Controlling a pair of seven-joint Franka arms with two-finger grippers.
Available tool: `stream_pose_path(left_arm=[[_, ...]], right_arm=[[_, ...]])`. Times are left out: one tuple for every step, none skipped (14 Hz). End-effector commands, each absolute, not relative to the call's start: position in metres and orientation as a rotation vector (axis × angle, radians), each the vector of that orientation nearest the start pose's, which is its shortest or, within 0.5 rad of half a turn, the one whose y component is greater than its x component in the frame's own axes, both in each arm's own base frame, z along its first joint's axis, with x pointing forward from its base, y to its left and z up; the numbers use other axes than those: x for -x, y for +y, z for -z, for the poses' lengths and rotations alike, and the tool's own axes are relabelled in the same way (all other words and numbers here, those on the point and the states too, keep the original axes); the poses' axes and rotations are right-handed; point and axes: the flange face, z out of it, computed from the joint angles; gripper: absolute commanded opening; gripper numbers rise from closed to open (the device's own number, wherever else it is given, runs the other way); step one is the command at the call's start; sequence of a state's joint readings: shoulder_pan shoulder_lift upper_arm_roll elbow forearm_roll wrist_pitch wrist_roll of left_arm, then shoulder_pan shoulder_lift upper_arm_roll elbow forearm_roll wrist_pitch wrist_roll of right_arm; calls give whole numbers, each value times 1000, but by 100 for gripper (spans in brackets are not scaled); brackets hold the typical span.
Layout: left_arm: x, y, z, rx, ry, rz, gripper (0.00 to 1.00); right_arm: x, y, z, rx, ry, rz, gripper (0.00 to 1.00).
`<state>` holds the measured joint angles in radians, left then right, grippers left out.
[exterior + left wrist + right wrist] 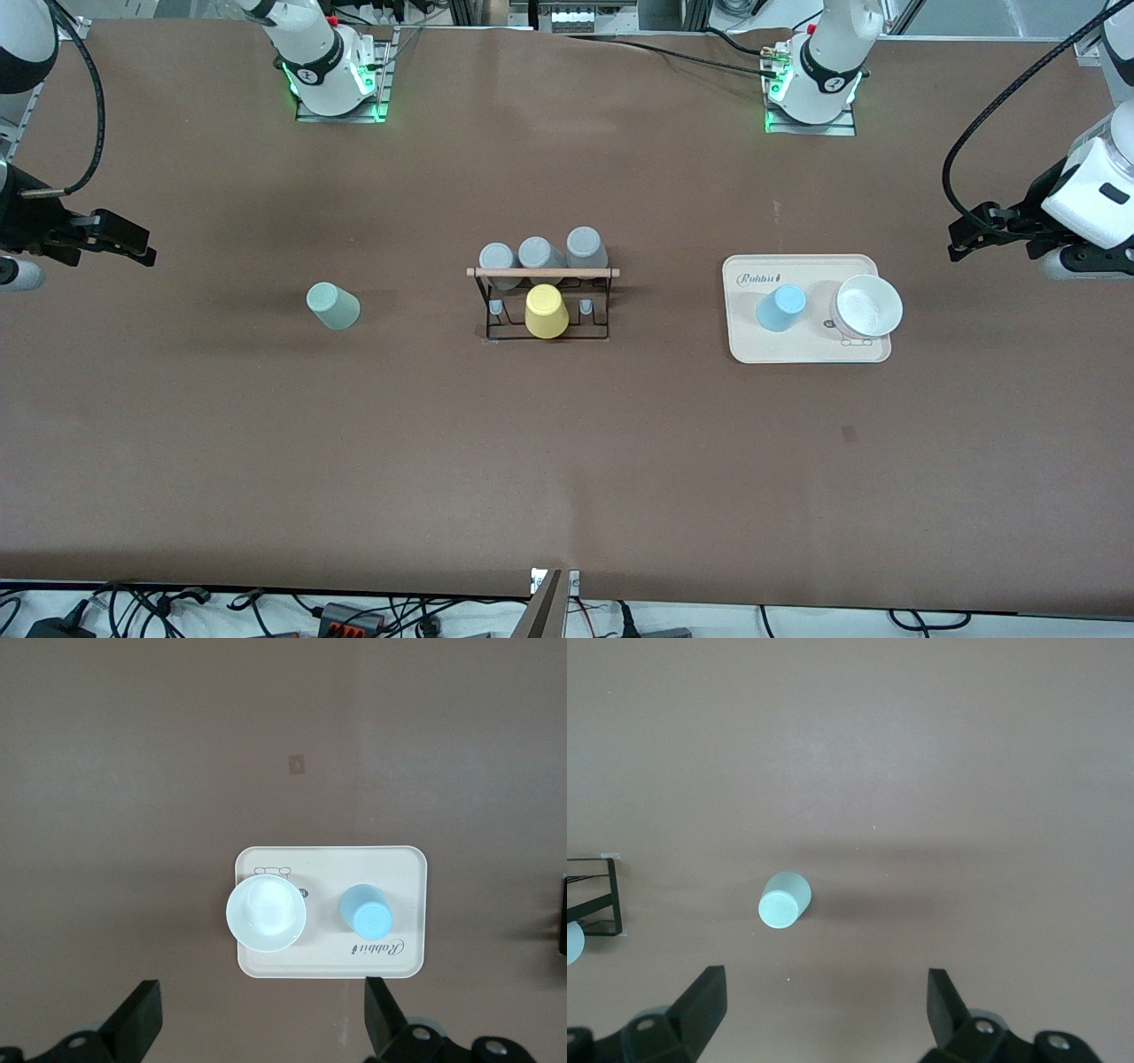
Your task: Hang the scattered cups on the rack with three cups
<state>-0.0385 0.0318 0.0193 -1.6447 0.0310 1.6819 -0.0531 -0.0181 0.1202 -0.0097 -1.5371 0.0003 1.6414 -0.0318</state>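
Observation:
A pale sage green cup (333,306) (782,901) stands alone on the table toward the right arm's end. A light blue cup (780,308) (368,910) stands on a cream tray (802,353) (328,864) toward the left arm's end. Between them is the black wire rack (544,273) with a wooden top bar; it carries three grey cups (538,255) and a yellow cup (546,311). My right gripper (146,246) (824,988) hangs open and empty over the table beside the green cup. My left gripper (959,239) (261,1001) hangs open and empty beside the tray.
A white bowl (867,306) (266,914) sits on the tray next to the blue cup. A corner of the rack (602,895) shows in the right wrist view. Cables lie along the table's edge nearest the front camera.

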Motion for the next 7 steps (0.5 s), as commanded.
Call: stream_pose_path(left_arm=[[-573,-13,-591,3100,-37,31,100],[-573,-11,-592,3103,-42,33,100],[-573,-8,-592,3105,-49,33,100],[-573,-8,-592,3105,-47,35,100],[-573,-10,-592,3105,-40,35,100],[-573,-11,-591,3105,-35,33,100],[-573,-10,-591,3105,-42,31,100]], right_arm=[[-590,-15,-581,3125,21,-26,100],[-591,-16,-581,3123,24,-26,100],[-590,-16,-581,3123,24,-28,100],[-590,-16,-581,3123,24,-26,100],[-590,-15,-581,3123,21,-26,100],[-591,-16,-580,3123,24,-28,100],[-591,-16,-580,3123,24,-28,100]])
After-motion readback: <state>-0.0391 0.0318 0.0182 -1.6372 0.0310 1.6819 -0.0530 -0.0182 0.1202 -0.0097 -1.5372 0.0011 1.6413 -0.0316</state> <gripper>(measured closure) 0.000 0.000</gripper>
